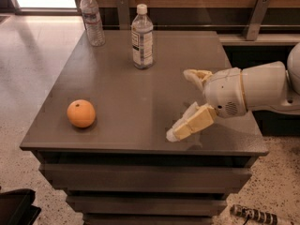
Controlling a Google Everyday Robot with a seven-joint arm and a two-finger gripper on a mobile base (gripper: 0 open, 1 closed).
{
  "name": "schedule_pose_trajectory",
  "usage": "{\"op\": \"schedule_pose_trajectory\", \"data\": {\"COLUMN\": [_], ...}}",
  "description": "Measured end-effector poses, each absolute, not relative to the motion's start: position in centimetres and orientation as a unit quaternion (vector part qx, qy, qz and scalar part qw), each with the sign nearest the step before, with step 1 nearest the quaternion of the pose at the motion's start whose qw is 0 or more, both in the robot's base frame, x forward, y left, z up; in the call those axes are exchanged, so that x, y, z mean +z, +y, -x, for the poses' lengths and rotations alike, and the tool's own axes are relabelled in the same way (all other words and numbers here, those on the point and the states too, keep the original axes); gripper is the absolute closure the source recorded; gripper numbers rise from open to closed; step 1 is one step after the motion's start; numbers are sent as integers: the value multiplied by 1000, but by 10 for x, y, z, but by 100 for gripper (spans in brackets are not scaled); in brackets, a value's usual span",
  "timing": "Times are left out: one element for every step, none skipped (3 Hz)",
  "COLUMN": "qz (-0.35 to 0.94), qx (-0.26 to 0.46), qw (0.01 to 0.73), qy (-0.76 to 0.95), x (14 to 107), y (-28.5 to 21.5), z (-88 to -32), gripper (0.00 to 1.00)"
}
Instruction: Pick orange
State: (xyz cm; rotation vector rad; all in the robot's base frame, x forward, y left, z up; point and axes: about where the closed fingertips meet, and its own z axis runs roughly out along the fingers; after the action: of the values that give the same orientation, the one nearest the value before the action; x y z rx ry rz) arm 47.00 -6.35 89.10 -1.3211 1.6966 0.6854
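The orange [81, 113] is a small round fruit resting on the grey table [126, 93] near its front left corner. My gripper [178, 104] hangs over the right half of the table, well to the right of the orange and apart from it. It is open and empty: one cream finger [197, 75] points left at the back, the other [190, 124] slants down toward the front edge. The white arm [253, 88] reaches in from the right.
Two clear water bottles stand upright at the back: one at the far left corner [92, 18], one nearer the middle [142, 30]. A wooden wall with metal brackets runs behind the table. A dark object [16, 207] sits on the floor at lower left.
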Motion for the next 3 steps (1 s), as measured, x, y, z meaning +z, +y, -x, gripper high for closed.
{"op": "schedule_pose_trajectory", "data": {"qz": [507, 507, 516], "qx": [307, 306, 287], "qw": [462, 461, 447], "qy": [660, 660, 672], "x": [889, 889, 880], "y": [-34, -34, -17], "z": [-467, -467, -476], "gripper": [0, 0, 0]}}
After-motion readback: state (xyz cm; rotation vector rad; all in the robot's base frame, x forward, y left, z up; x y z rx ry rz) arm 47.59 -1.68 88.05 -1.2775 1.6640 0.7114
